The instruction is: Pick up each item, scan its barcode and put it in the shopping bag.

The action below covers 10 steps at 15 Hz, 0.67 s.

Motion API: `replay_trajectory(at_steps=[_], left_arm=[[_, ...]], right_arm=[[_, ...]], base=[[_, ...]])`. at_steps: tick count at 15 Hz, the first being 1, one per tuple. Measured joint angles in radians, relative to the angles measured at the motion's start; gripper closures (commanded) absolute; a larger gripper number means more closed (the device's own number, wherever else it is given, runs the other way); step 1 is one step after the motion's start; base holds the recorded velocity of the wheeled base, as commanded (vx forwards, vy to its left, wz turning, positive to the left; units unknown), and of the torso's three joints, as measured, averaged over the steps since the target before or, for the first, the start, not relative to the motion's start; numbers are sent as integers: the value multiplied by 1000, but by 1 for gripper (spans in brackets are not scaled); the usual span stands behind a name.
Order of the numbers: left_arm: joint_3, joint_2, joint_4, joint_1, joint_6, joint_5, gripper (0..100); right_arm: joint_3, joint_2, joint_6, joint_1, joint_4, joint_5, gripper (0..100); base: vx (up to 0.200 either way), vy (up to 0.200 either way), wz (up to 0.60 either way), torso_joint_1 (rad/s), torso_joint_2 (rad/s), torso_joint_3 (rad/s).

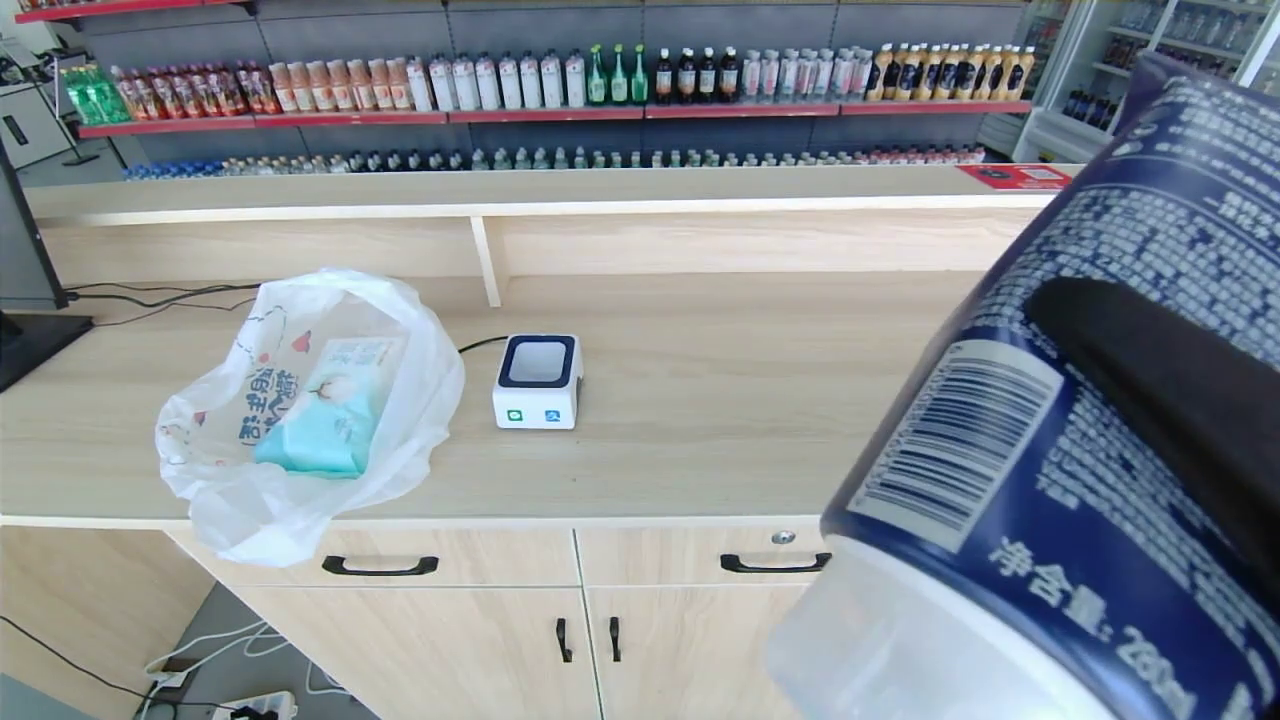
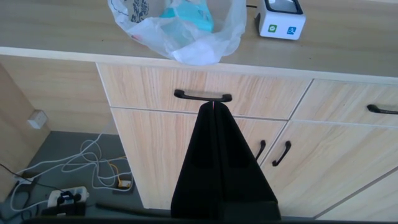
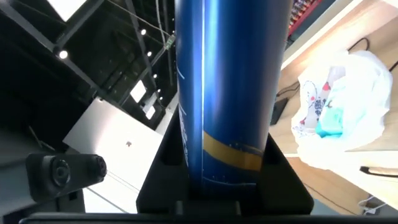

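A dark blue bottle (image 1: 1080, 420) with a clear cap (image 1: 880, 640) is held up close in the head view, tilted, its white barcode (image 1: 950, 440) facing me. My right gripper (image 3: 227, 155) is shut on the bottle (image 3: 230, 81); one black finger (image 1: 1150, 370) lies across the label. The white scanner (image 1: 538, 381) stands mid-counter, left of the bottle. The white shopping bag (image 1: 300, 400) lies left of the scanner with a teal tissue pack (image 1: 335, 410) inside. My left gripper (image 2: 212, 107) hangs shut in front of the drawers, below the bag (image 2: 180, 28) and scanner (image 2: 281, 17).
The wooden counter (image 1: 720, 400) has a raised back ledge (image 1: 600, 195). A dark monitor base (image 1: 30, 340) sits at its far left. Drawer handles (image 1: 380, 567) line the front. Cables and a power strip (image 2: 65, 199) lie on the floor. Drink shelves (image 1: 560, 85) stand behind.
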Motion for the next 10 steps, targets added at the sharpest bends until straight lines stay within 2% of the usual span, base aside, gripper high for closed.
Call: replay_trajectory(at_steps=[3, 6, 8, 10], left_arm=[[0, 0, 0, 0, 0, 0, 100], [0, 0, 0, 0, -3, 0, 100], [0, 0, 0, 0, -2, 0, 100], [0, 0, 0, 0, -3, 0, 100]], right_arm=[[-5, 65, -69, -95, -1, 71, 100], [32, 162, -231, -186, 0, 176, 100], [69, 209, -287, -230, -1, 201, 100], [122, 254, -380, -365, 1, 237, 100]], base=[[0, 0, 0, 0, 0, 0], [0, 0, 0, 0, 0, 0], [0, 0, 0, 0, 0, 0], [0, 0, 0, 0, 0, 0]])
